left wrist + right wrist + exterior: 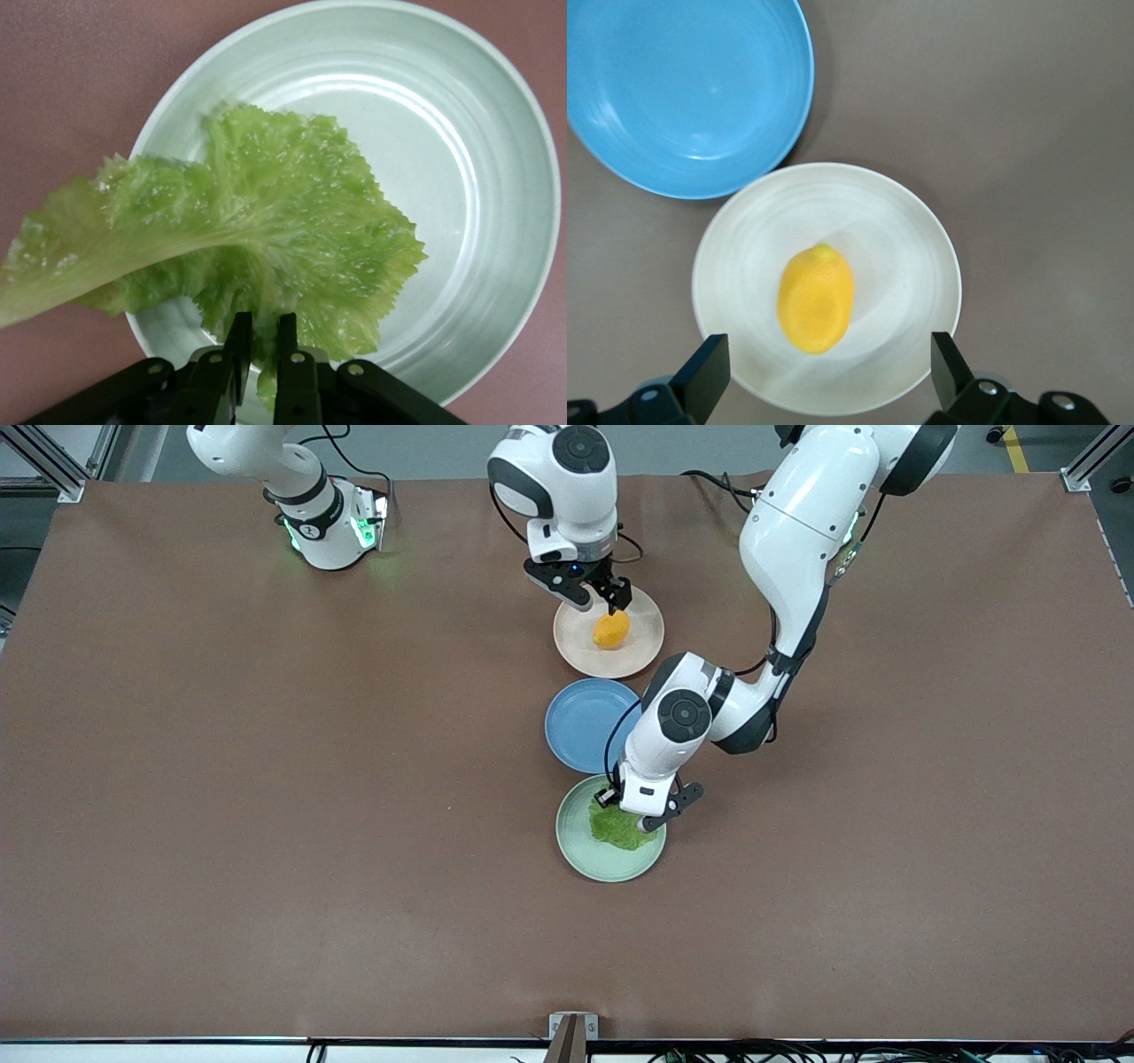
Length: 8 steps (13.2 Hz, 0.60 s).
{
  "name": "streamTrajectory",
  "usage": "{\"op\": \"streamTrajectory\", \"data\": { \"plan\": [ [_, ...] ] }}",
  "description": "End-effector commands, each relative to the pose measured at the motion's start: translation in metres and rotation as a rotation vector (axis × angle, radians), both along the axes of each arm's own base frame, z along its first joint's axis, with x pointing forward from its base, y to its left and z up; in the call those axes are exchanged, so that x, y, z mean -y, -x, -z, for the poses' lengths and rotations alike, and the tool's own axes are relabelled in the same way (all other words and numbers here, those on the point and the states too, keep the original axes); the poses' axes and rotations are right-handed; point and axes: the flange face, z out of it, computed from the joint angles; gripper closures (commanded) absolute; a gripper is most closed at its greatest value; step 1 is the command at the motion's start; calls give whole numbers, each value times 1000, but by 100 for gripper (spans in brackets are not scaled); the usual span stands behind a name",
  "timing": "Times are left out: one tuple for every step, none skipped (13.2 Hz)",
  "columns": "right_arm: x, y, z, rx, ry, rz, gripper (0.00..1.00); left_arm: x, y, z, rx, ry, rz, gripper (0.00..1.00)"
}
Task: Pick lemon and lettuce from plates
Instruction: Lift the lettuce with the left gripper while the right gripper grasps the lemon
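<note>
A: Why does the left gripper (pixel 260 354) sit so low over the mint green plate (pixel 580 856)?

B: Its fingers are pinched narrow on the frilled edge of the lettuce leaf (pixel 257 257) — a thin, floppy thing, so an edge grip is probably the only hold available. In the left wrist view the pale stalk end hangs out past the plate's rim, which suggests the leaf is partly raised rather than lying flat.

A: And the lemon (pixel 611 630)?

B: It rests on the beige-pink plate (pixel 645 651), the plate farthest from the front camera. The right gripper (pixel 601 599) hangs over it with fingers spread wide, one to each side of the fruit in the right wrist view, not touching it.

A: So that grasp isn't made yet.

B: No — I'd judge it needs to come down and close across the lemon's narrow width, since the rounded skin could slip out.

A: The blue plate (pixel 580 724)?

B: Empty, between the other two.
</note>
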Motion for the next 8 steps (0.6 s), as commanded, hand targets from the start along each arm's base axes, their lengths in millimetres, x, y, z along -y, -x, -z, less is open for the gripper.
{"op": "streamTrajectory", "data": {
  "plan": [
    [-22,4,27,26,43,37,0,1,0,-13,5,8,-2,99],
    [-27,8,35,35,51,43,0,2,0,-14,7,10,-1,100],
    [-30,11,45,45,46,52,0,2,-2,-18,11,15,-3,100],
    [-36,15,55,55,25,73,0,1,-5,-24,19,21,-8,100],
    [-38,16,64,61,19,82,0,1,-9,-41,40,33,-10,100],
    [-41,19,74,65,20,73,0,0,-13,-62,64,50,-15,100],
    [-45,24,83,70,23,64,0,-1,-17,-92,97,72,-21,100],
    [-49,22,88,72,26,71,0,-5,-20,-121,127,91,-31,100]
  ]
}}
